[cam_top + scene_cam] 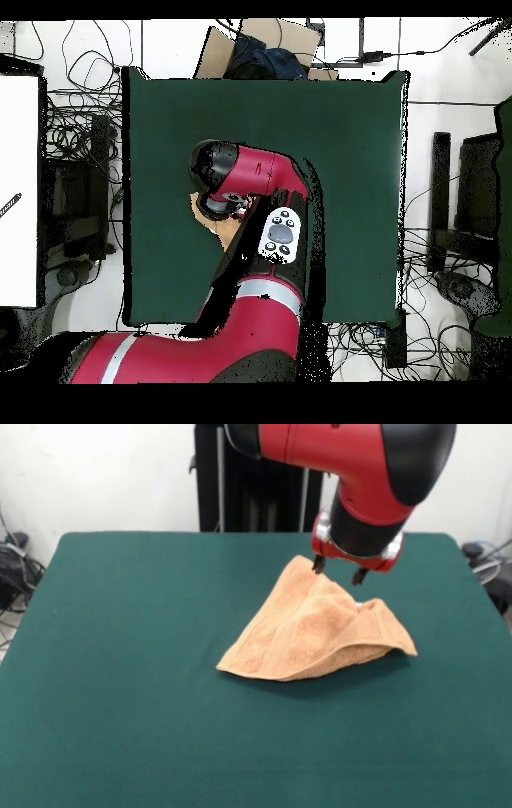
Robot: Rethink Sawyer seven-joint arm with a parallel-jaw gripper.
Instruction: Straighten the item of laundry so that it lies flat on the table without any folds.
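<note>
the towel (pixel 316 634) lies on the green bench (pixel 120 688), a little toward the robot's side of the middle in the front view and toward the picture's right. it is not flat: it is bunched into a rough triangle, with one corner pointing up toward the arm (pixel 352 456), a second corner reaching out to the right and a third down to the left. the right part stands up in a soft hump, and a doubled hem runs along the near edge. a woven band shows as faint lines across the left part.

the tool (pixel 339 571) hangs just above the towel's far corner, its two dark fingertips (pixel 318 566) spread a modest way apart with nothing between them. the left tip is at or just over the cloth's top corner; whether it touches cannot be told.

in the overhead view the arm covers nearly all of the towel, so only a small peach sliver (pixel 225 225) shows beside the wrist (pixel 218 168), left of the bench's centre.
</note>
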